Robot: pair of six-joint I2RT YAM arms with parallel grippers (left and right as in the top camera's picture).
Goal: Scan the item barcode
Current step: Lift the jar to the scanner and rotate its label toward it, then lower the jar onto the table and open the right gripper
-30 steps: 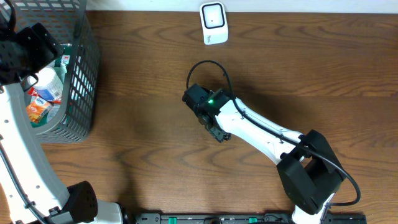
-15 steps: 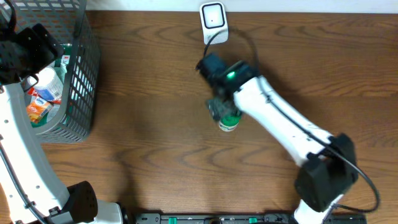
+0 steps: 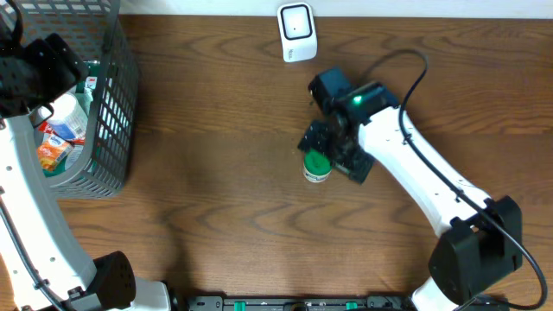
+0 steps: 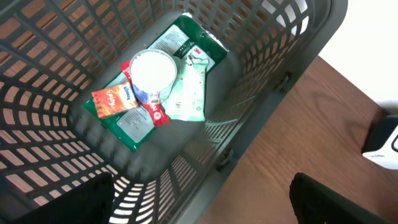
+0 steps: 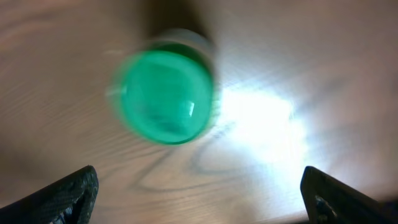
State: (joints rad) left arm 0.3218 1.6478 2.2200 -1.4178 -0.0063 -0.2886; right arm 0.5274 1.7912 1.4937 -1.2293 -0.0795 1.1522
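Green-capped bottle [image 3: 317, 167] upright on the table [image 3: 216, 181], just below my right claw [image 5: 200, 194], whose fingers are spread wide to either side without touching it. Left claw [image 4: 202, 202] hangs open over the basket [image 4: 283, 78].

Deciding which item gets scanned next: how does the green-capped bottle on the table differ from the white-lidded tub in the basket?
Top: the green-capped bottle has a bright green cap; the white-lidded tub has a plain white lid. Place: the bottle stands on the bare wooden table; the tub sits in the grey basket. Company: no other item lies by the bottle; the tub lies among packets. Both are round, tops facing up.
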